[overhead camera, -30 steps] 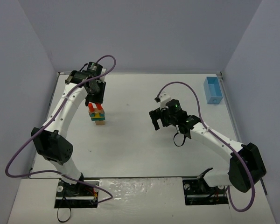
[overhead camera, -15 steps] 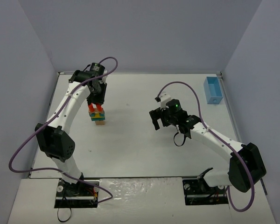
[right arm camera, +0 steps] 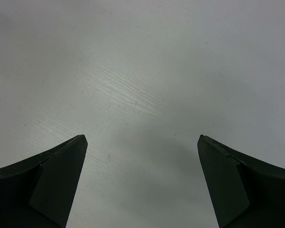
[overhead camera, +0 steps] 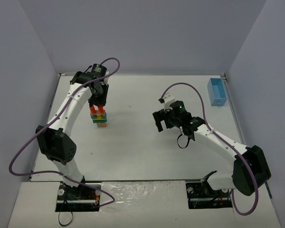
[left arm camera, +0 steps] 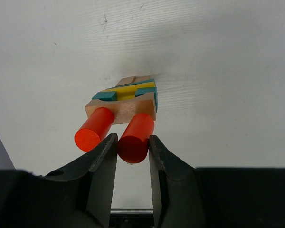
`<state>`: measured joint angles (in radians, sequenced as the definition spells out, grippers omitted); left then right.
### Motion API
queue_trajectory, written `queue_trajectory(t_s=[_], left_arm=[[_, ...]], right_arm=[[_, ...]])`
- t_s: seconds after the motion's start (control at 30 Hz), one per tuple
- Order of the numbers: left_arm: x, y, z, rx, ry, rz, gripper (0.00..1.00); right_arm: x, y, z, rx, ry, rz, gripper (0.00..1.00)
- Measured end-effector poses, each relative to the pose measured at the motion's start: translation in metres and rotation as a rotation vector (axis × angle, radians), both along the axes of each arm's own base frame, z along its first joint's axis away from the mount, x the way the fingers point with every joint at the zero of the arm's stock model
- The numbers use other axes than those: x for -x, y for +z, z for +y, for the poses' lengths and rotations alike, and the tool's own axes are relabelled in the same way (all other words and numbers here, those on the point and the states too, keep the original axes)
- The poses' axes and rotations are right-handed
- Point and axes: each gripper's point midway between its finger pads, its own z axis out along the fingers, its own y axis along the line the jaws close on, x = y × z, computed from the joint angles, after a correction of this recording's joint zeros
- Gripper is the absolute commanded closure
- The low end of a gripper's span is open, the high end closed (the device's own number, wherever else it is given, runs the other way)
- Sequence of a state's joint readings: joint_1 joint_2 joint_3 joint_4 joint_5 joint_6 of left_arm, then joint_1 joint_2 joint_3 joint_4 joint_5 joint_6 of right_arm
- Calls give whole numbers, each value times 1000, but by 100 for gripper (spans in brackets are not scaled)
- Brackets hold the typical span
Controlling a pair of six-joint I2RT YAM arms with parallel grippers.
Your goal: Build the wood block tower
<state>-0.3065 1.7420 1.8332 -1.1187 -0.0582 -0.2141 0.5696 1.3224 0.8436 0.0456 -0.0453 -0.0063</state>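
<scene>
Left end effector (left arm camera: 133,141), moved above tower (left arm camera: 126,97), grips red cylinder (left arm camera: 135,137); right end effector (right arm camera: 142,138) open.

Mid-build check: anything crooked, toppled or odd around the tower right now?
Nothing stands out. The wood block tower stands upright, with no blocks fallen. The left gripper is closed on one red cylinder; the other red cylinder stands beside it. They look splayed in the wrist view, likely only perspective.

light: soft, bright, even from overhead | shadows: faint smudge on the desk (left arm camera: 204,57) past the wood block tower (left arm camera: 126,97), dim patch in right wrist view | focus: desk grain crisp, right fingers (right arm camera: 47,185) kinda murky, near-black
</scene>
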Motion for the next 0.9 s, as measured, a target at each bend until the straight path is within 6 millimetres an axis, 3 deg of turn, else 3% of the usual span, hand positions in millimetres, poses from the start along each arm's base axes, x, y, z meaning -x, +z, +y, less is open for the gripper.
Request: queue_trajectory(t_s=[0.9], left_arm=[[-2, -8, 1, -15, 9, 13, 100]], right_arm=[[-1, -1, -1, -4, -1, 7, 0]])
